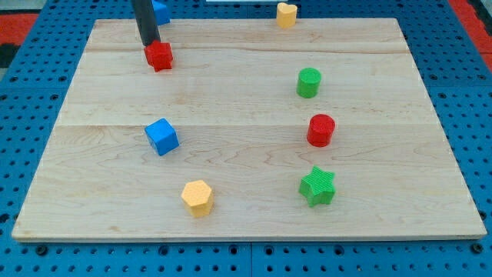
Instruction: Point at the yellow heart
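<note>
Setting: robotics laboratory test bench. Evidence: a pale wooden board of joined planks (246,108) lies on a blue perforated metal bench top with a regular grid of holes (477,92), which shows past all four edges of the board, with a red perforated surface (31,19) at the bench's top-left corner. Further evidence: a straight dark rod (144,19) descends near the board's top-left corner among small moulded plastic blocks in plain colours.

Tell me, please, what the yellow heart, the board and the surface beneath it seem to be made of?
Yellow heart: probably matte plastic, perhaps 3D-printed; the colour is uniform and dull, without glare. Board: light wood with a smooth finish, showing grain and plank seams. Surface beneath: blue perforated panel, plastic or painted metal; I cannot tell which.
</note>
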{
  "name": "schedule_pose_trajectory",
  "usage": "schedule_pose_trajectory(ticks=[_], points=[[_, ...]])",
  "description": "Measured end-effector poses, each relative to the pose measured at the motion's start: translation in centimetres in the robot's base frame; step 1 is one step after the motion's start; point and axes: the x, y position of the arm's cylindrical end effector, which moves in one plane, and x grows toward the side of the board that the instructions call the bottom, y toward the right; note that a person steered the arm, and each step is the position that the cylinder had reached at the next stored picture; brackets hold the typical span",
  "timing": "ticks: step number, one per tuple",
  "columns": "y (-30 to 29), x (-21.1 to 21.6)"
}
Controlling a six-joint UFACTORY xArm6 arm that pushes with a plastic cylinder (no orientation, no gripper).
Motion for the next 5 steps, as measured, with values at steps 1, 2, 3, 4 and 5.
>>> schedule_pose_trajectory(ticks=[1, 2, 3, 4, 5], points=[[1.1, 3.0], [2.3, 6.4], [2.1, 6.9], [-1.9, 5.5], [-5.1, 2.0]])
